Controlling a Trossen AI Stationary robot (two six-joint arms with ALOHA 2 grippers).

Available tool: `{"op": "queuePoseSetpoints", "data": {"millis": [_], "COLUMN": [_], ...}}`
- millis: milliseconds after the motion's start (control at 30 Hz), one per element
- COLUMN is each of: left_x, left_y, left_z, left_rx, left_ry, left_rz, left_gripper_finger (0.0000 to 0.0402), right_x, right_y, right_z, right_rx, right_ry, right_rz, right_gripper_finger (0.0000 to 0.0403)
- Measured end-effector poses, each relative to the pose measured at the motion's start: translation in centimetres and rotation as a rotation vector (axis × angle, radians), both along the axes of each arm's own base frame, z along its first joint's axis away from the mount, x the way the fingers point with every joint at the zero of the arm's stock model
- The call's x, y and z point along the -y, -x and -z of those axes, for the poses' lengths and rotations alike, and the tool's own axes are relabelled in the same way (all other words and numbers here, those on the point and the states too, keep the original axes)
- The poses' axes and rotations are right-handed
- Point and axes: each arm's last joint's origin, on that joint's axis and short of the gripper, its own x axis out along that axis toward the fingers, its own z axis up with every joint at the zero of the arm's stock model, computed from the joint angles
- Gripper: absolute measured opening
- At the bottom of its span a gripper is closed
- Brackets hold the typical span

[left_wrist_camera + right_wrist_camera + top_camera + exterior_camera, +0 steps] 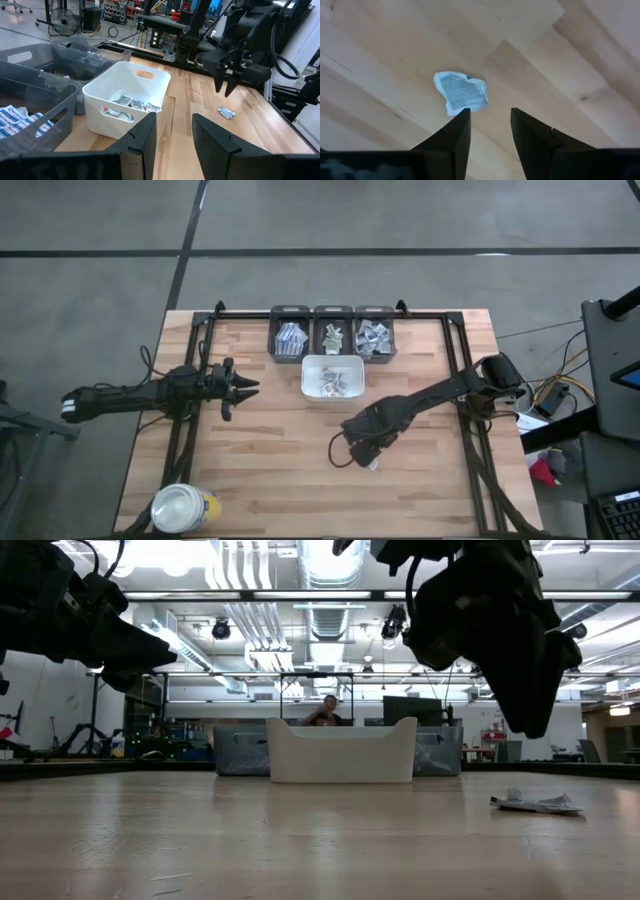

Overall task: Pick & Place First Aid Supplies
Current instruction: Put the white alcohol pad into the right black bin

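Left gripper (pixel 245 386) hangs over the left side of the table (pixel 270 480), fingers parted with nothing between them, aimed toward the white tray (pixel 332 377). That tray holds a handful of packets (pixel 131 103), and three grey bins (pixel 332 331) sit behind it. Right gripper (pixel 366 454) is above the boards in front of the tray, jaws a little apart and empty, with one crumpled white packet (pixel 460 93) lying flat just beside its fingertips, long axis hard to call.
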Motion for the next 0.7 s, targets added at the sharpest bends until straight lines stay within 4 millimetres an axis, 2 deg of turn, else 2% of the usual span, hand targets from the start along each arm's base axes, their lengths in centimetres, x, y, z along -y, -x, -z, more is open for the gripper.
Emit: {"op": "queuePoseSetpoints", "data": {"millis": [433, 700], "left_x": [0.0, 0.0], "left_y": [0.0, 0.0], "left_z": [0.0, 0.0], "left_rx": [0.001, 0.000], "left_ry": [-0.001, -0.001], "left_rz": [0.000, 0.000], "left_gripper_finger": [0.0120, 0.0120], "right_x": [-1.5, -2.5], "right_y": [0.5, 0.0], "right_z": [0.8, 1.7], "right_rx": [-0.014, 0.003], "right_ry": [-0.012, -0.028], "right_rz": [0.098, 0.127], "right_gripper_finger": [0.0141, 0.0135]}}
